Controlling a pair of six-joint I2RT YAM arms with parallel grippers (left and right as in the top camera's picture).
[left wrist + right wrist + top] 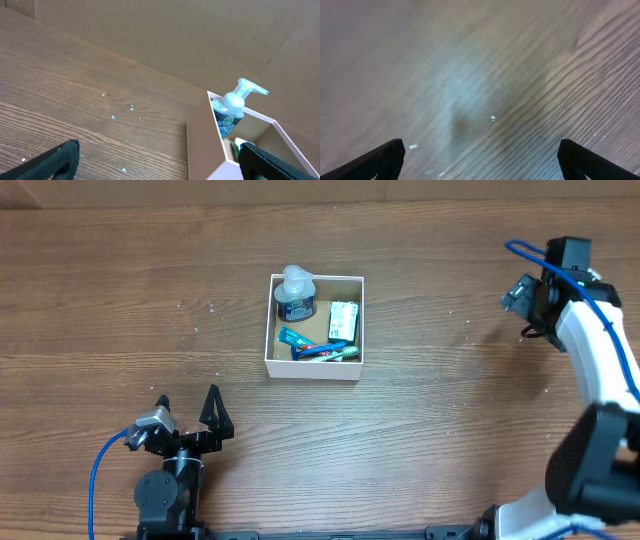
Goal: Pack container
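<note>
Two grippers stand empty, each with its fingers spread wide and nothing between them. The box [281,365] sits at the middle of the table [100,280], square to the robot, so it has no long side to favour.

From the left gripper [188,402] the box lies ahead and to the right, near but not touching. In the left wrist view its near corner [205,145] rises just inside the right-hand finger [265,162]. The right gripper [520,292] hangs well apart, out past the box's right wall toward the far edge. Its own camera shows only blurred wood between the fingers [380,160]. The left arm is therefore the nearer one.

Inside the box, a pump bottle [296,292] fills the far left corner and a small carton [343,320] lies along the right wall. Some tubes [318,350] lie across the near side. Nothing loose shows on the table around the box, so the packing looks finished or nearly so. Any further reach would likely fall to the left arm, going forward and rightward.
</note>
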